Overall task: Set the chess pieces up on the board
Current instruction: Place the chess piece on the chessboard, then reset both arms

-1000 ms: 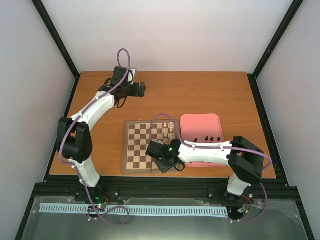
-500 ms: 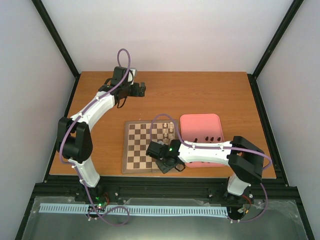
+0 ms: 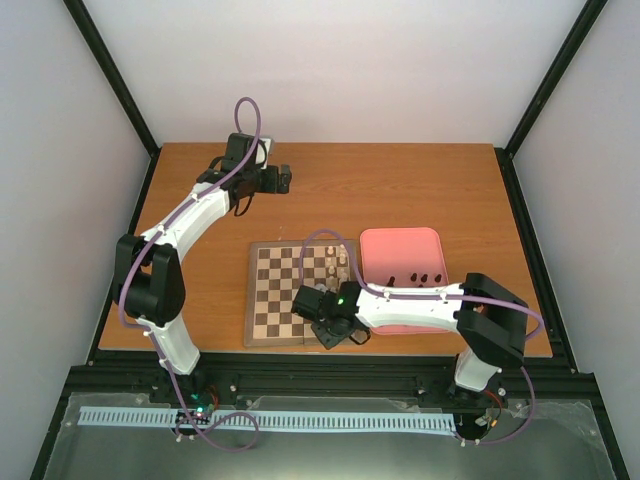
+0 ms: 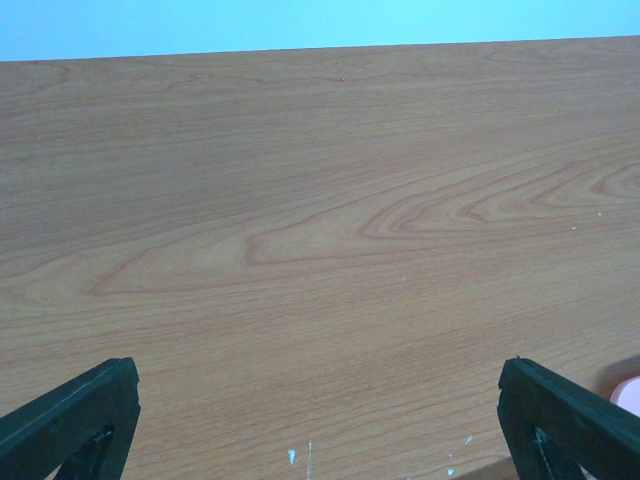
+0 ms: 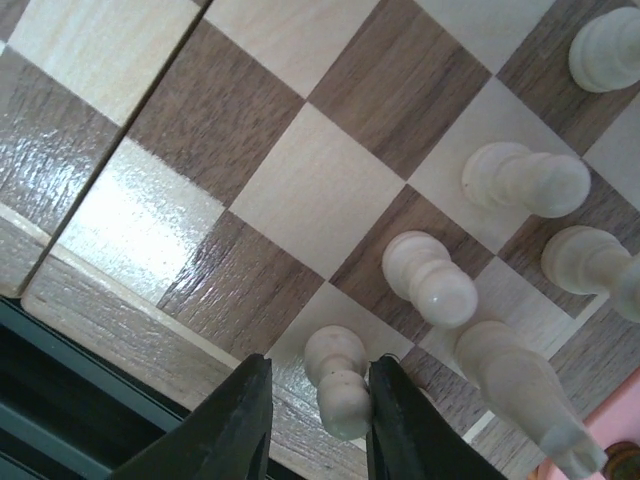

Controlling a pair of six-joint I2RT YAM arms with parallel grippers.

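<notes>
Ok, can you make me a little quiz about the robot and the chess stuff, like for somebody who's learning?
1. True or false: the left arm's fingers hang over the board.
2. The chess piece between the right arm's fingers is: A) cream, B) dark brown, C) pink.
3. Where do the dark pieces lie?

Key:
1. False: only bare table is under them.
2. A.
3. In the pink tray.
</notes>
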